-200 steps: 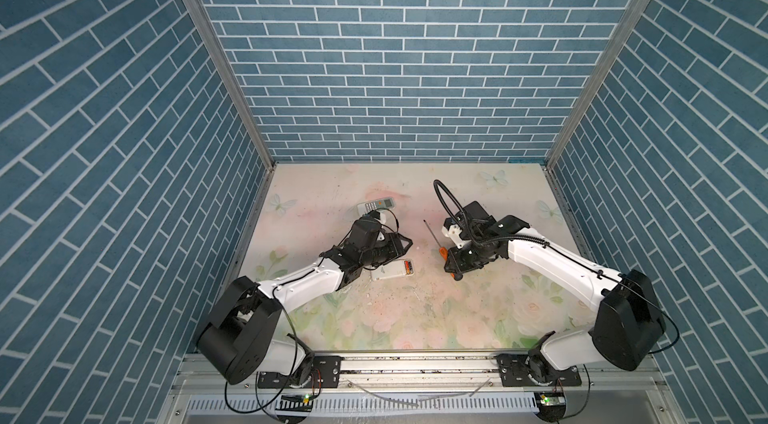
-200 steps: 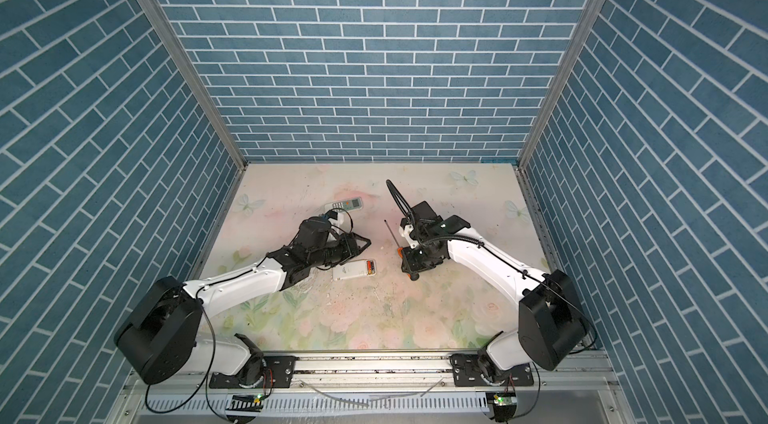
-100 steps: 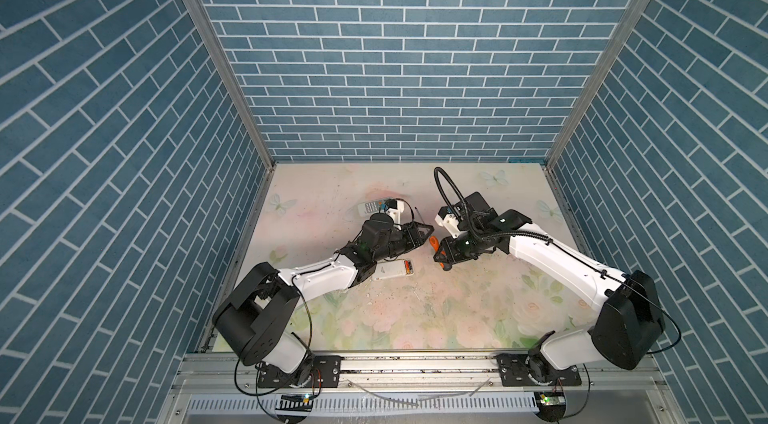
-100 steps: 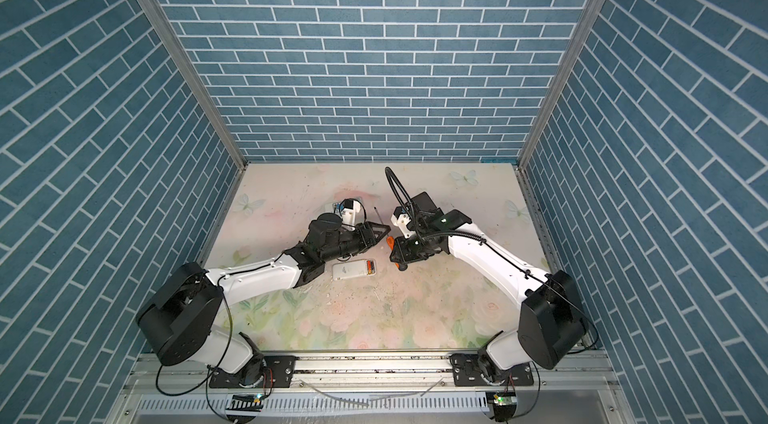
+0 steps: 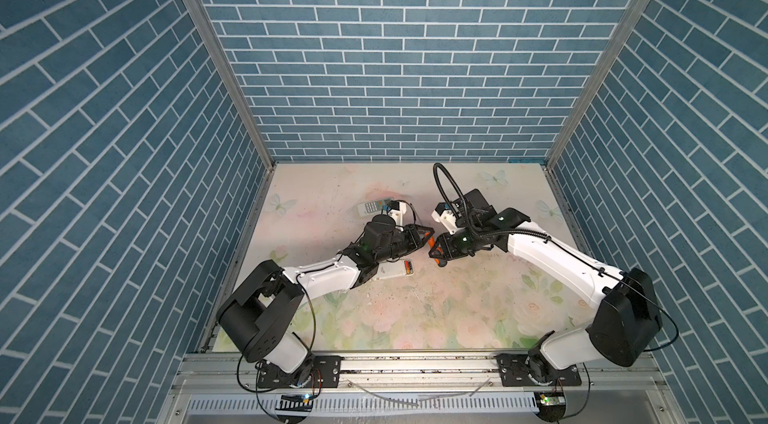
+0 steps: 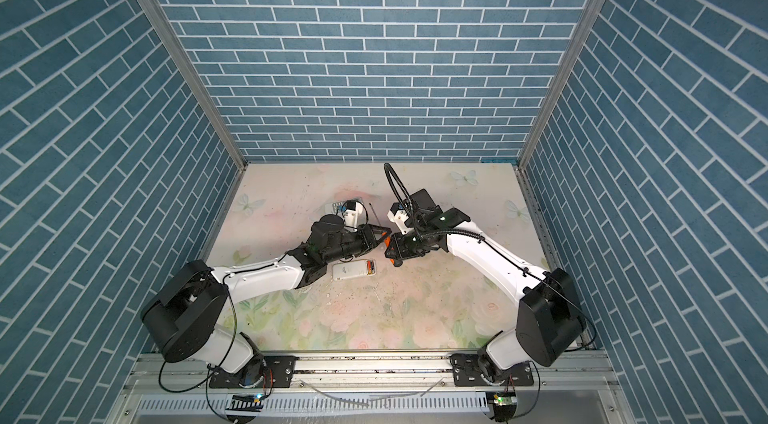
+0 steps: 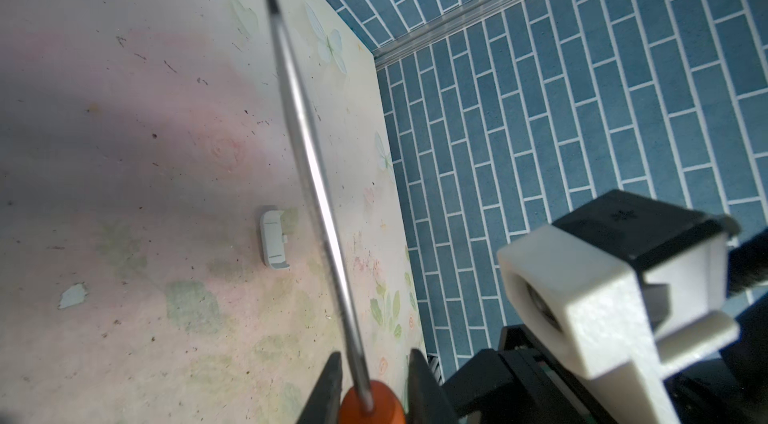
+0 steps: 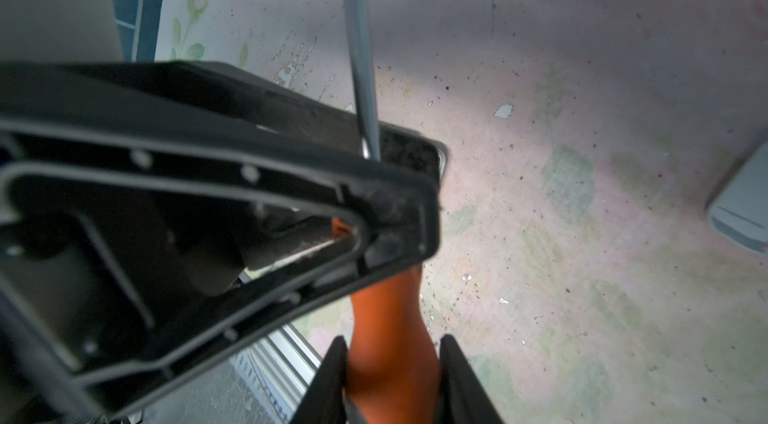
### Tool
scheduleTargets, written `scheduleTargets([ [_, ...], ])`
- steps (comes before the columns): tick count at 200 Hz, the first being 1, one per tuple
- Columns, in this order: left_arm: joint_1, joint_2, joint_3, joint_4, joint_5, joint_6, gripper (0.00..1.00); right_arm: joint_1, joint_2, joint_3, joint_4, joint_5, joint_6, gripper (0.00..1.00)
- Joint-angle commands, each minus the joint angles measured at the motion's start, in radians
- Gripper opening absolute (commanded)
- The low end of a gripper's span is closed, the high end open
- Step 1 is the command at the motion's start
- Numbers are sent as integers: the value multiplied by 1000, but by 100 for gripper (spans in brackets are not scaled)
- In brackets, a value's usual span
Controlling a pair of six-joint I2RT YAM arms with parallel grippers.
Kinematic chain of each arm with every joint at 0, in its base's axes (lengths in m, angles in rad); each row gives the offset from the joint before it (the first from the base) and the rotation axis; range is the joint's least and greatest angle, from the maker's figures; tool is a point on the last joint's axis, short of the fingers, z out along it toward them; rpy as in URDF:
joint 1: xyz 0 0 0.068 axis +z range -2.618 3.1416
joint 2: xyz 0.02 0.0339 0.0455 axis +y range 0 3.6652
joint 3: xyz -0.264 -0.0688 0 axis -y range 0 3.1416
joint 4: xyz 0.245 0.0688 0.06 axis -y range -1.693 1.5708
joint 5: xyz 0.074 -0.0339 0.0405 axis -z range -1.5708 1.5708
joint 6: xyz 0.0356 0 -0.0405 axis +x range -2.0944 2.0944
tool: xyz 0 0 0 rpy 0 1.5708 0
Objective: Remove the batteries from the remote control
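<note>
Jointly, the screwdriver [image 7: 316, 193] is clamped — handle top by the left claw [image 7: 374, 355], handle body by the right claw [image 8: 392, 341].

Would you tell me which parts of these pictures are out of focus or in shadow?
Right wrist view: the left gripper is a close dark blur over half the frame, the screwdriver handle soft too, the speckled table sharper. Left wrist view: the shaft's tip blurs, the white cover is crisp, a grey shadow crosses the table. Both top views: evenly lit, sharp.
</note>
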Motion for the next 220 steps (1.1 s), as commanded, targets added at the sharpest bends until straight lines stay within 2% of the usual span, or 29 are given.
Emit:
scheduleTargets([
  [1, -4, 20, 9, 20, -1, 9, 20, 5, 6, 49, 21, -27, 14, 5],
  [42, -4, 18, 4, 37, -5, 9, 0, 4, -3, 41, 32, -16, 22, 9],
  [58, -4, 16, -3, 48, -7, 8, 0, 5, -12, 36, 38, -6, 29, 13],
  [78, 1, 20, -10, 78, -11, -30, 0, 5, -34, 19, 69, 11, 50, 26],
  [108, 16, 38, -18, 159, -18, -95, 0, 5, -92, -33, 145, 46, 93, 51],
  [132, 38, 64, -2, 229, -18, -155, 0, 6, -161, -108, 246, 98, 145, 66],
  [188, 73, 177, 94, 453, -49, -346, 0, 5, -328, -325, 605, 261, 340, 65],
  [220, 75, 205, 184, 462, -48, -385, 0, 5, -351, -343, 676, 338, 353, 65],
])
